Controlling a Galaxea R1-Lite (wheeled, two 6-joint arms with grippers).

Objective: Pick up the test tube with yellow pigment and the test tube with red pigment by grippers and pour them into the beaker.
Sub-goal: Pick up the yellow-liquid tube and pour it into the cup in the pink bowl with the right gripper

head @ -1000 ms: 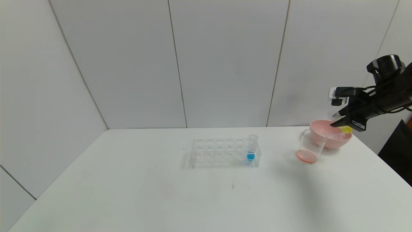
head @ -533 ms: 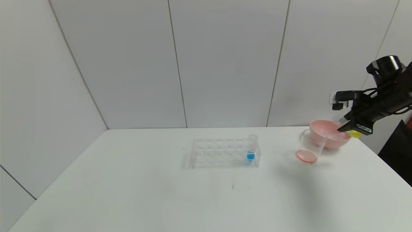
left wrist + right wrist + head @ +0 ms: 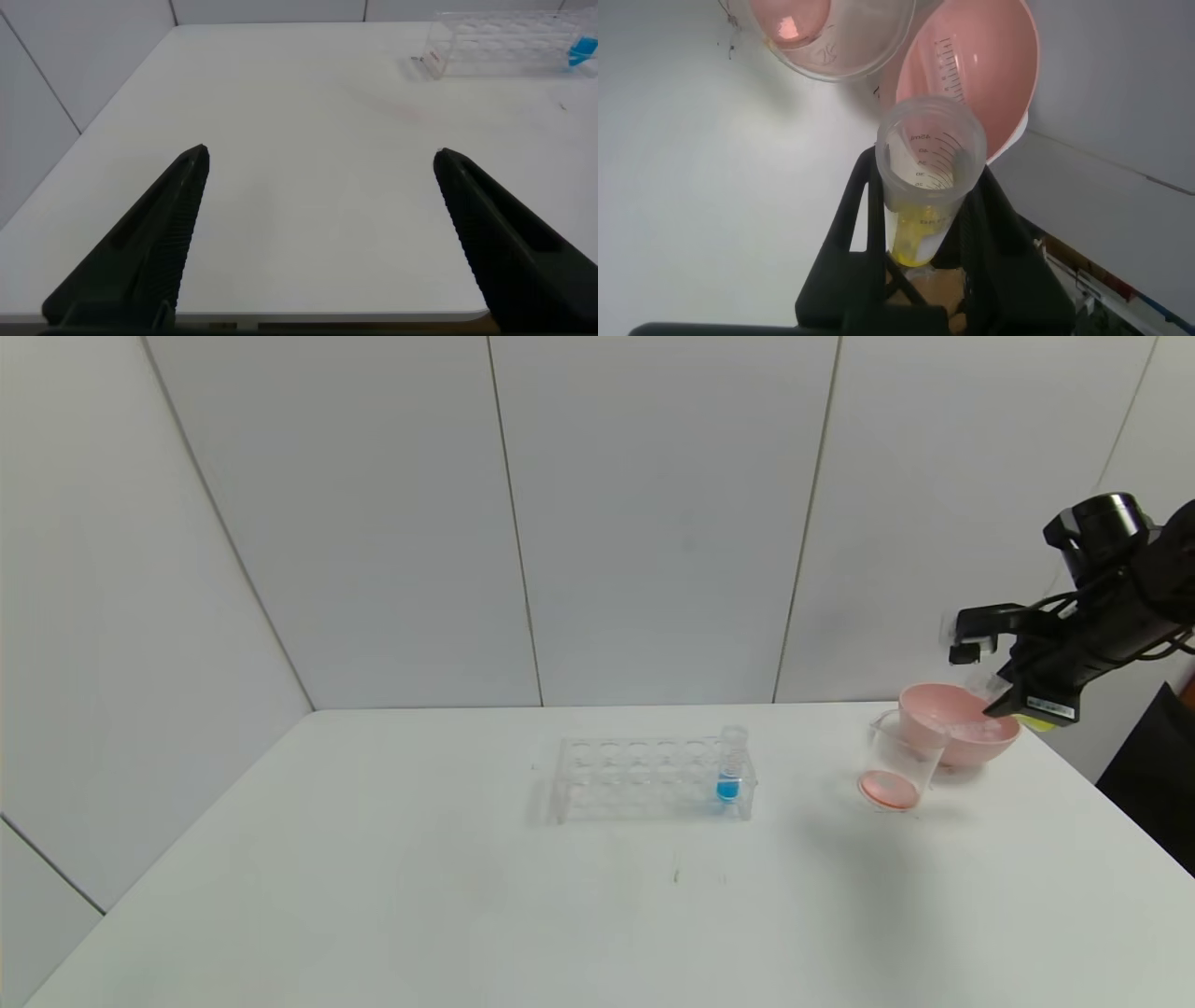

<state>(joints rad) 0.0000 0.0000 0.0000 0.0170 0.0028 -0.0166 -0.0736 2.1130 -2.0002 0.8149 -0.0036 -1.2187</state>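
My right gripper [image 3: 997, 695] is shut on the test tube with yellow pigment [image 3: 926, 229] and hangs above the far right rim of the pink bowl. The tube's open mouth points toward the bowl and the beaker, and its yellow tip [image 3: 1039, 721] shows below the fingers. The beaker [image 3: 893, 767] stands on the table just left of the bowl, with red-orange liquid at its bottom; it also shows in the right wrist view as the beaker [image 3: 836, 37]. The test tube with red pigment lies emptied in the pink bowl. My left gripper [image 3: 322, 156] is open over bare table.
The pink bowl [image 3: 934, 705] stands at the table's far right, touching or nearly touching the beaker. A clear rack [image 3: 644, 779] sits mid-table and holds a tube with blue liquid [image 3: 730, 775] at its right end. The table's right edge runs close behind the bowl.
My right gripper has drifted slightly right and turned with the yellow tube in it; the yellow tip has swung from over the bowl to past its right rim.
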